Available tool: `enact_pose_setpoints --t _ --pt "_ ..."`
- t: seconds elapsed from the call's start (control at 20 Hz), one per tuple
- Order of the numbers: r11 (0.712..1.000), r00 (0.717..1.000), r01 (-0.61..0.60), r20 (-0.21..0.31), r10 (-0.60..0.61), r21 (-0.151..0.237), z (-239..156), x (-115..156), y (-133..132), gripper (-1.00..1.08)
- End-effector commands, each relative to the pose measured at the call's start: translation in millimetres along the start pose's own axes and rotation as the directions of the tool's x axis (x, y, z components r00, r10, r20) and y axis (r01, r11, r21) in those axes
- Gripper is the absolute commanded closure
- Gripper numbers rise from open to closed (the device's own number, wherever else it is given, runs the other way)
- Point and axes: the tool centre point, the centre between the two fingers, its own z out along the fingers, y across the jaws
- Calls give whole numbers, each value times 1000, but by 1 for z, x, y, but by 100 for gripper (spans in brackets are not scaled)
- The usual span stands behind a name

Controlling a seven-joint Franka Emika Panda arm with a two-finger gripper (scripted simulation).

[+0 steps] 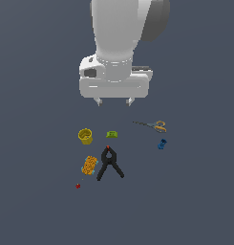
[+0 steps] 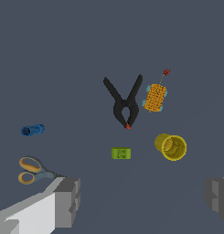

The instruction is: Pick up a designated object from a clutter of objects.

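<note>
While the gripper hangs high w/ jaws spread and empty, ext view has the black clamp flat on the desk, legs splayed, beside the sponge piece. Wrist view: clamp ahead of both fingers, not centred between them yet; green block sits nearer, so approach prob needs care.

matt black clamp; porous orange sponge; matt yellow cup.

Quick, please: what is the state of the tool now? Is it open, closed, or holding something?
Tool: open, holding nothing, raised above the clutter; the black spring clamp lies untouched on the surface.
</note>
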Motion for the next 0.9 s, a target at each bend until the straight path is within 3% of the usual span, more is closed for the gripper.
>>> enact_pose_setpoints --t 0.0,0.4,0.85 --pt "1000 1000 0 0 0 0 0 0 0 -92" --pt "998 998 -66 8 66 -2 -7 -3 28 -92" --pt "998 998 -58 7 58 -1 2 4 28 -92"
